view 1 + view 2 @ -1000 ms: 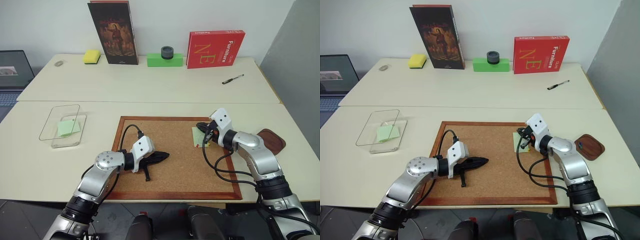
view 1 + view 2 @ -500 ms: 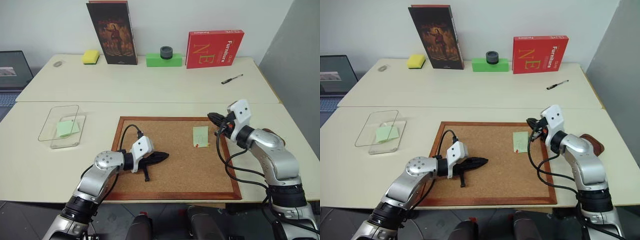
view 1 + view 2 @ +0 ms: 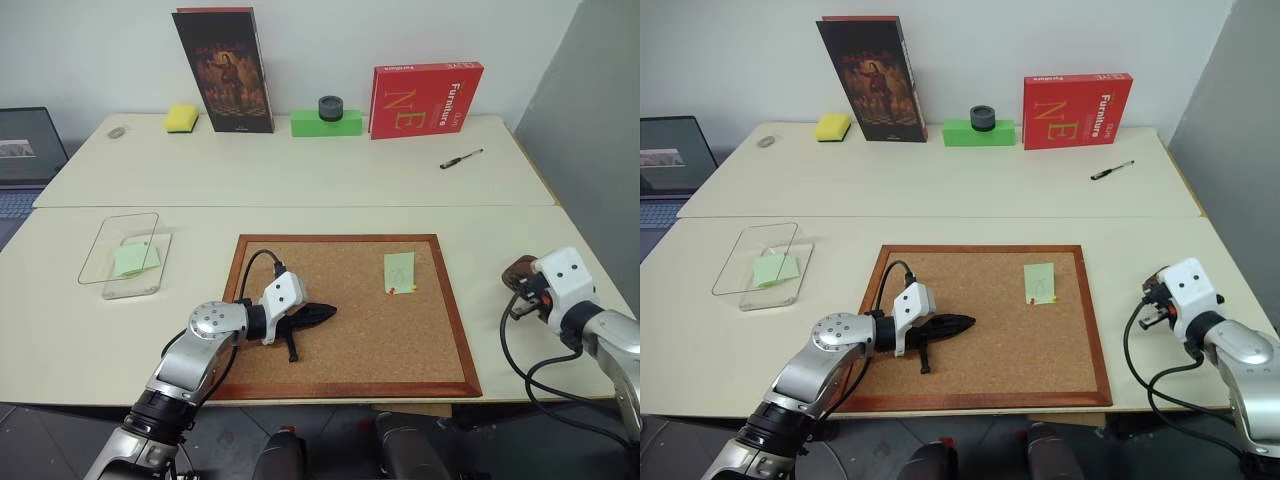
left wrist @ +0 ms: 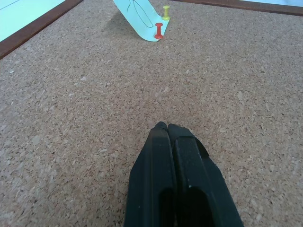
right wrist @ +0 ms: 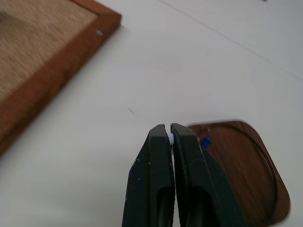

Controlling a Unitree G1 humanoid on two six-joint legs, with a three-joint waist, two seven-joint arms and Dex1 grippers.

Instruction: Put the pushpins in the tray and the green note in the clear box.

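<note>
I have my right pincer (image 5: pixel 170 134) pinched shut on a pale pushpin (image 5: pixel 169 137), poised just over the brown tray (image 5: pixel 246 165) near the bench's right edge; a blue pin (image 5: pixel 205 141) already lies in that tray. My left pincer (image 4: pixel 166 128) is closed on nothing, resting low over the corkboard (image 3: pixel 330 340) toward its left side. The green note (image 3: pixel 399 270) is still fixed to the corkboard's upper right by a red pushpin (image 4: pixel 158 31) and a yellow pushpin (image 4: pixel 166 11). The clear box (image 3: pixel 125 255) sits near the bench's left edge with another green slip (image 3: pixel 131 257) inside. By my reckoning I am partway through: one pin to drop, two to pull, then the note.
</note>
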